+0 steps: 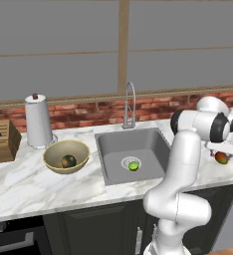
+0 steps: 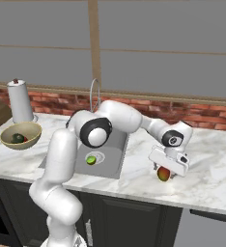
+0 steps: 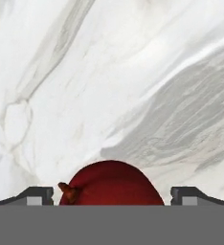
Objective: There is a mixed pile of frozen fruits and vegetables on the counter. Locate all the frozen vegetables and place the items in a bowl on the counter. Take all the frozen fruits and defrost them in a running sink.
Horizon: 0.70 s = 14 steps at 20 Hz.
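Observation:
On the white marble counter (image 1: 24,182) right of the sink (image 1: 113,147), an oval red-yellow-green frozen fruit (image 2: 163,174) lies under my hand. My gripper (image 2: 163,170) points down over it. In the hand view the fruit's red top (image 3: 111,184) sits between the two fingertips (image 3: 37,194), with a thin gap on each side, so the gripper (image 3: 112,195) is open. A bright lime-green ball (image 1: 133,166) rests by the sink drain. The tan bowl (image 1: 51,149) left of the sink holds a dark green vegetable (image 1: 68,161) and a bit of red (image 2: 25,139).
An arched steel faucet (image 1: 130,105) stands behind the sink. A paper towel roll (image 1: 39,121) and a wooden knife block (image 1: 1,140) sit at the far left against the brick backsplash. The counter's front edge runs close in front of the fruit.

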### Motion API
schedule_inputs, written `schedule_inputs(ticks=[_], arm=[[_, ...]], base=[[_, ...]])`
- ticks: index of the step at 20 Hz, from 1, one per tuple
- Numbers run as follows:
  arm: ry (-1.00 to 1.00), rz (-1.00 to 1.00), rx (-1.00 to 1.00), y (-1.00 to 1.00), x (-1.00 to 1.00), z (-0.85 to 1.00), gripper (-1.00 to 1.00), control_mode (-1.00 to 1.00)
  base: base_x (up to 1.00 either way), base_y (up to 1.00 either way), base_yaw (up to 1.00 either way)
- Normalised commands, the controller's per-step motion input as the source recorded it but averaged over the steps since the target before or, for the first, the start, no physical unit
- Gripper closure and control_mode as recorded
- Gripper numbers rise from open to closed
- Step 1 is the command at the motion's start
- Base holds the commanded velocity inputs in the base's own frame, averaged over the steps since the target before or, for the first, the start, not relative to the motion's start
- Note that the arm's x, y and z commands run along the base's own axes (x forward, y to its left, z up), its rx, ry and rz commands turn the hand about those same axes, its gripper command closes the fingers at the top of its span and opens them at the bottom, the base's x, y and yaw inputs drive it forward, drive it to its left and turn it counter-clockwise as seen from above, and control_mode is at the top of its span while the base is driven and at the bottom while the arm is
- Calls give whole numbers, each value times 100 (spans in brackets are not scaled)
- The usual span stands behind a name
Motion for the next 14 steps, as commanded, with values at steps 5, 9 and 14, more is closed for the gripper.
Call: schedule_inputs(ticks=[5,9,14], arm=[[0,-7,0,26,0,-11,100,-100],[0,-8,0,16,0,-13,100,-100],[-1,-3,0,10,-17,34,100,-100]], base=[[0,0,0],[0,0,0],[0,0,0]])
